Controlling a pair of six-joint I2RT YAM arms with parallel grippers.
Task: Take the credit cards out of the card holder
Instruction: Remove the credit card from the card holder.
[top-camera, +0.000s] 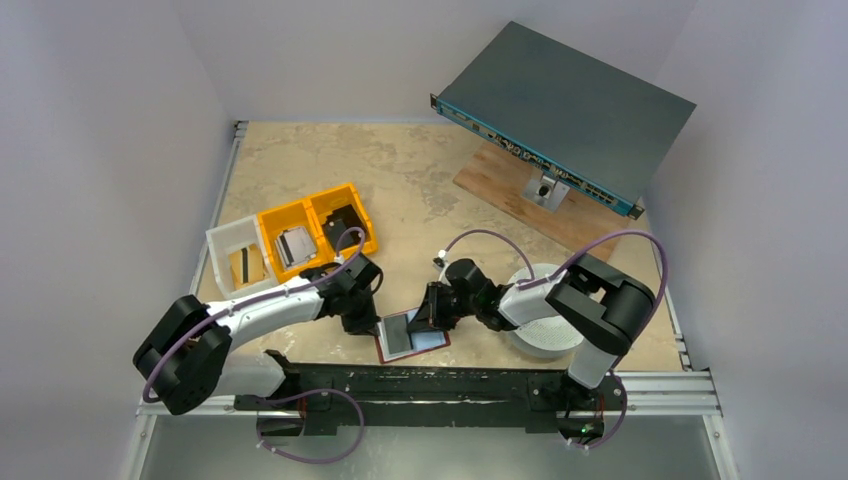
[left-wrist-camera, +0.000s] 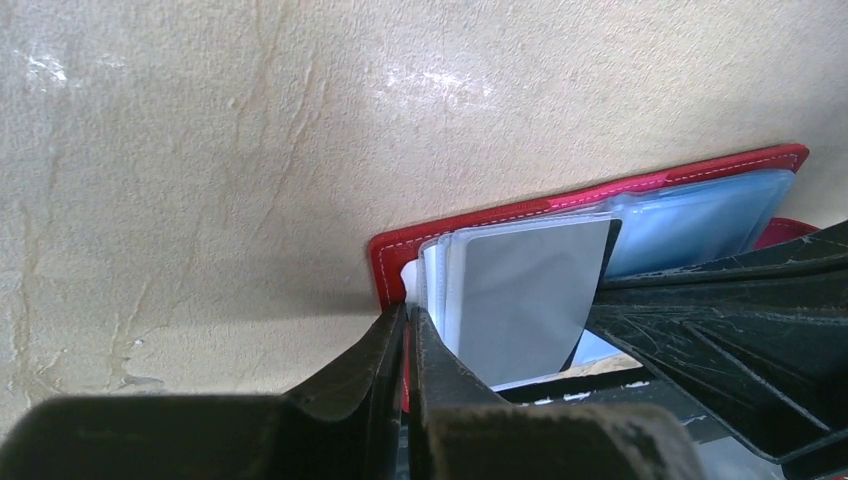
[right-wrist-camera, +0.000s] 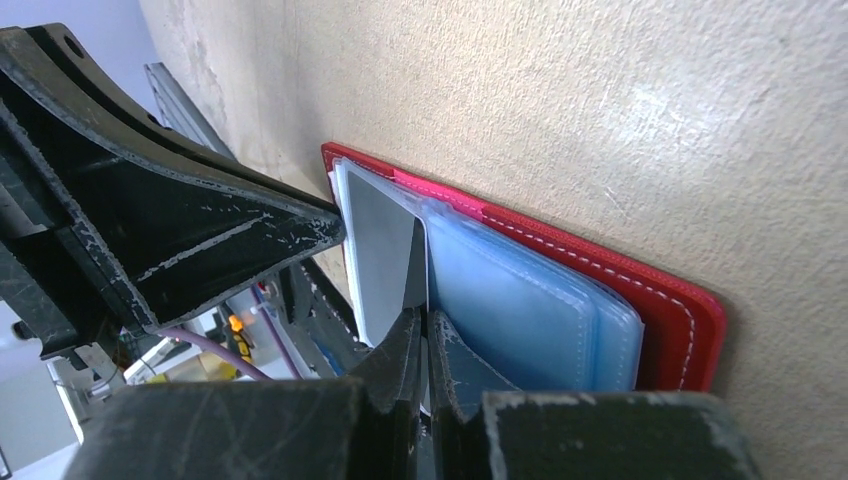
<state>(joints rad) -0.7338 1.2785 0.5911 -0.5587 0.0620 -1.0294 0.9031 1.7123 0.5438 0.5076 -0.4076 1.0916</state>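
Between left fingers (left-wrist-camera: 355, 385) sits the card holder (left-wrist-camera: 640, 215) edge.

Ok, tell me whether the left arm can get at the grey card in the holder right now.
Probably not freely: the left gripper is shut on the card holder's corner beside the grey card, and the right gripper seems to pinch that card's edge.

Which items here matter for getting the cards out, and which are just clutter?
Job: card holder, grey card, yellow card in the white bin, left tool, right tool.
Clutter: yellow bins, grey rack box, wooden board, white round object.
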